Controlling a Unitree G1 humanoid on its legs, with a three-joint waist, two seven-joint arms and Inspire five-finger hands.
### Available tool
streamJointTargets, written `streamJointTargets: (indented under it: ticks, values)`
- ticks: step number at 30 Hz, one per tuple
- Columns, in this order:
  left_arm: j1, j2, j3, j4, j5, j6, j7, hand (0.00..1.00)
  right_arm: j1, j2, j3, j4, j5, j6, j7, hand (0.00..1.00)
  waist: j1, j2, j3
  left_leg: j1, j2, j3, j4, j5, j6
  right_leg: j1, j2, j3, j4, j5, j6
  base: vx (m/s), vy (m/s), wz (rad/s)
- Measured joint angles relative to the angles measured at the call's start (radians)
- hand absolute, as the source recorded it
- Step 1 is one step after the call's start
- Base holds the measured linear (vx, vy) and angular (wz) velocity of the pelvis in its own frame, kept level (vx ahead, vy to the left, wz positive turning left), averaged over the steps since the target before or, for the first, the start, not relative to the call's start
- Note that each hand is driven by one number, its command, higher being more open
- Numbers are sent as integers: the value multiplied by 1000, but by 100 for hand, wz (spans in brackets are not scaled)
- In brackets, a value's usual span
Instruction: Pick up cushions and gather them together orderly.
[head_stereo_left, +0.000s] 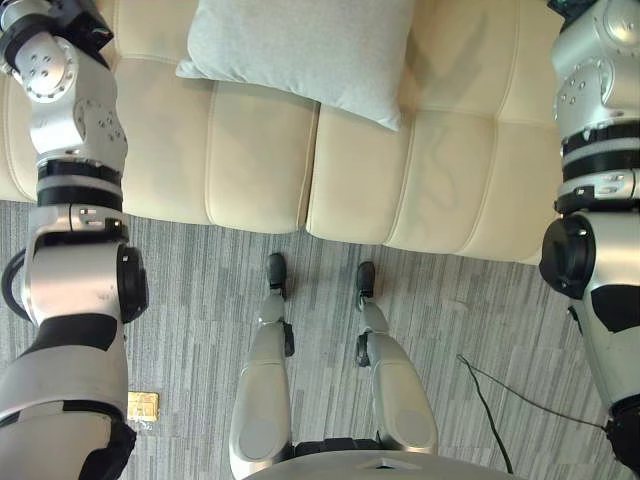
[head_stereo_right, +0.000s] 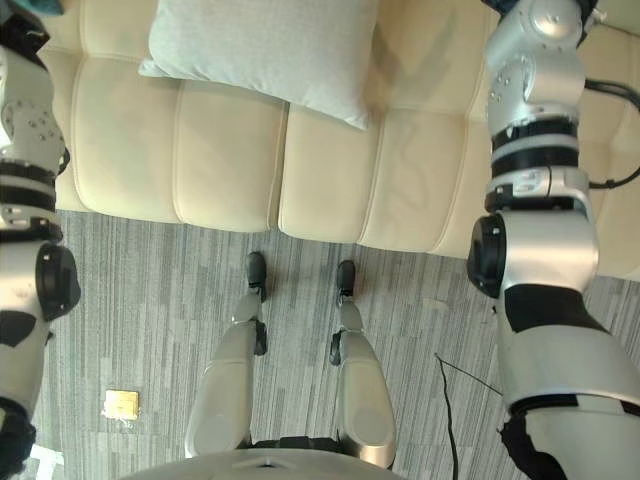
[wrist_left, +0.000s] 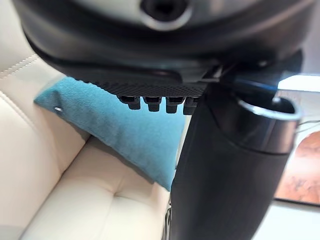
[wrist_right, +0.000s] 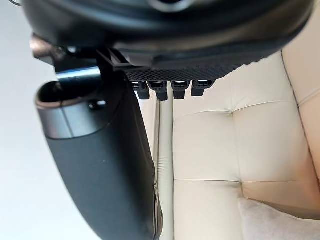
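Note:
A light grey cushion (head_stereo_left: 300, 50) lies on the seat of the cream sofa (head_stereo_left: 260, 160), toward its back; one of its corners shows in the right wrist view (wrist_right: 280, 222). A teal cushion (wrist_left: 125, 135) leans in a corner of the sofa, past my left hand (wrist_left: 225, 165). That hand hangs apart from the cushion, its fingers relaxed and holding nothing. My right hand (wrist_right: 105, 165) hovers over the sofa seat, open and empty, apart from the grey cushion. Both arms reach up over the sofa at the left and right sides of the eye views.
The sofa's front edge runs across the eye views, with grey striped carpet (head_stereo_left: 200, 300) before it. A small yellow item (head_stereo_left: 142, 405) lies on the carpet at the lower left. An orange-brown surface (wrist_left: 302, 170) shows beyond the sofa's end.

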Motion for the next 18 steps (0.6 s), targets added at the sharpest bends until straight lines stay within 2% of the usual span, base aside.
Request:
streamJointTargets:
  ticks: [3,4,7,9,12,15,18]
  values:
    - [159,-1,69,-139,-1,-25,-14,100,162,0,-5,-137,4,-33,16,100,7,0,0,27,-3,0,-6,0,0,24,-2,-2,-5,0,0,121,67,2]
    - [275,-17,113,-215,14,-28,-23,100,297,6,-17,-219,1,-42,35,100,12,0,0,50,-3,0,-15,0,0,42,-1,-2,-5,0,0,92,51,-2]
    - [483,-85,162,-312,61,-28,-41,100,538,53,-77,-303,-11,-47,69,100,23,1,-3,104,-4,5,-40,-1,-1,81,-1,-2,-5,-3,-1,133,79,-4]
    - [698,-198,188,-383,120,-27,-75,100,782,142,-139,-370,-32,-47,99,100,24,2,-23,140,-15,7,-69,-8,-11,106,-12,-3,-5,-33,-2,102,64,2]
    - [950,-347,186,-411,152,7,-153,100,1037,260,-161,-384,-66,-39,169,100,25,8,-37,169,-15,17,-83,-9,-12,123,-12,3,-5,-50,1,127,66,-7]
    - [1126,-471,177,-391,169,59,-228,100,1240,368,-162,-384,-101,-26,234,100,21,10,-43,210,-5,26,-83,-14,-16,159,-2,9,-5,-59,-5,106,45,-11]
    - [1234,-525,167,-274,221,85,-295,100,1418,443,-161,-378,-167,-2,286,100,22,19,-106,246,9,29,-83,-31,-31,190,9,7,3,-74,-8,84,25,-4]
